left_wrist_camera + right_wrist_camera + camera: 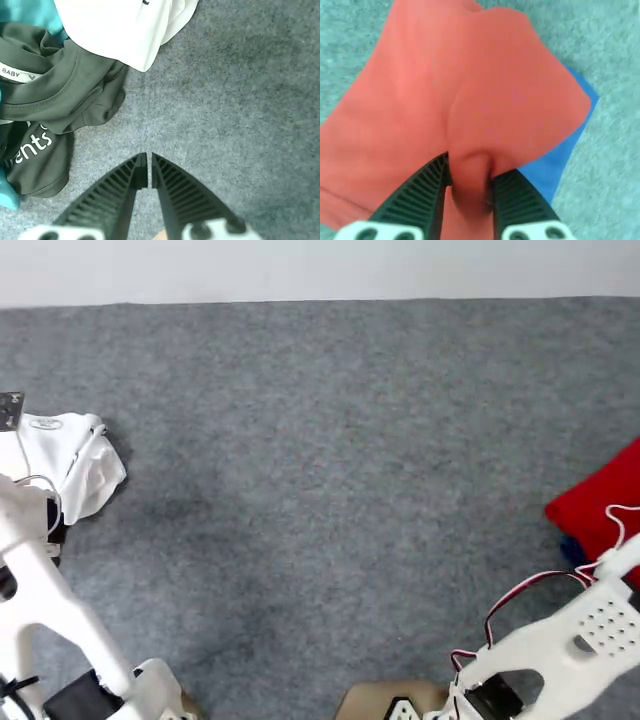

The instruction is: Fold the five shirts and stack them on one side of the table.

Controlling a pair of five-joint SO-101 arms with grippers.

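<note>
right gripper (469, 172) pinches a ridge of the red shirt (605, 502) at the high view's right edge, blue shirt (560, 170) beneath, seemingly stacked. left gripper (149, 172) is closed on nothing beside the crumpled white shirt (75, 465) and dark shirt (65, 90) at left — folding remains.

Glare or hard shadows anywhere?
High view: no glare, faint soft shadow on the grey felt table beside the crumpled white shirt. Left wrist view: soft shadow under the dark grey shirt. Right wrist view: shaded crease in the red shirt at the right pincer.
</note>
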